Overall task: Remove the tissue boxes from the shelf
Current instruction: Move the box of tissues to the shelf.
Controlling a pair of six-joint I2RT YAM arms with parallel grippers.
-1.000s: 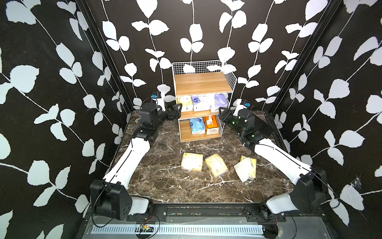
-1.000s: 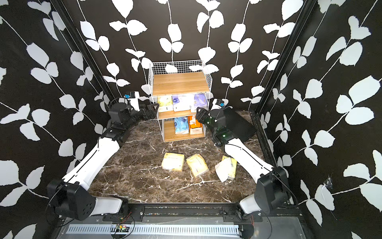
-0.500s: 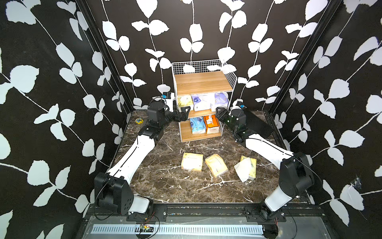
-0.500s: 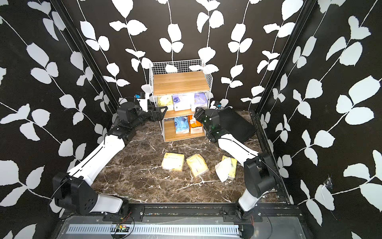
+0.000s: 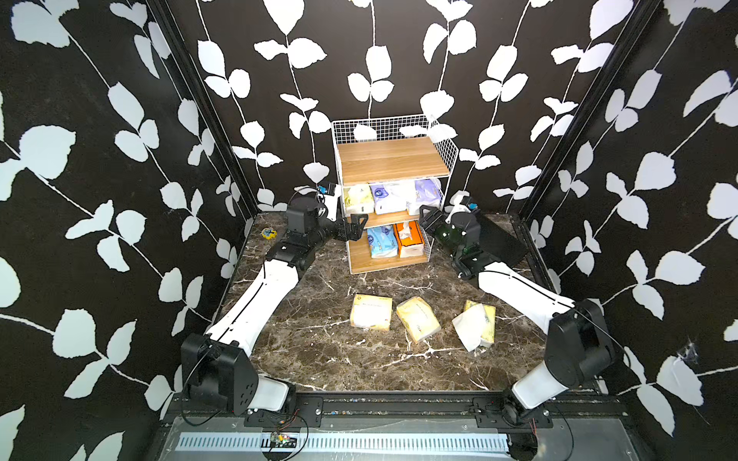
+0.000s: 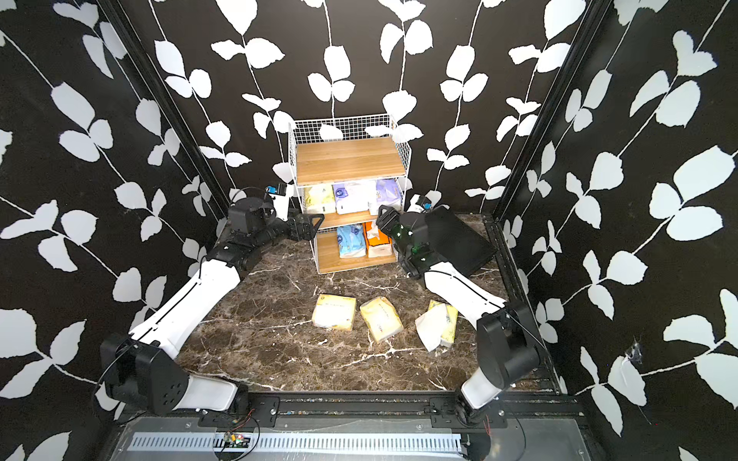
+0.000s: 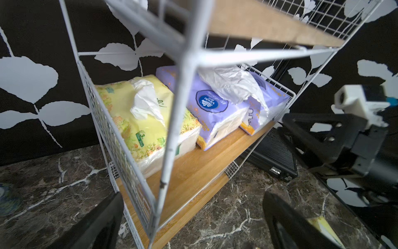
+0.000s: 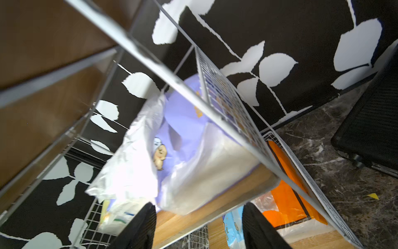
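**Marble bench holds three packs as both arms close on the shelf's middle tier**

Dark marble bench (image 5: 303,351), in front of the shelf (image 5: 391,159): three pale yellow tissue packs (image 5: 418,319) lie loose, well clear of the shelf's foot, in both top views. Closer to the shelf, the two arms reach in from either side. The left fingers (image 7: 286,224) are spread wide with nothing between them. They sit at the shelf's front corner post on the robot's left, level with the middle tier. Past that post a pale yellow pack (image 7: 127,107) lies against the shelf's wire side. The right fingers (image 8: 140,226) are likewise spread and grip nothing. The near end of a lavender pack (image 8: 185,120), at the opposite end of the same tier, is right at their tips. Between those two packs sits a second lavender pack (image 5: 389,195). On the shelf's bottom board stand a light blue pack (image 5: 381,241) and an orange box (image 5: 409,239). A flat black case (image 5: 499,239) lies beside the shelf on the robot's right.

The task looks part done, with five items to go. The step in hand appears to be the reach into the middle tier. Next, each arm would need to clear its corner post and enter through the shelf's open front. It would then pinch the soft wrapper's near end and draw the pack out forwards.
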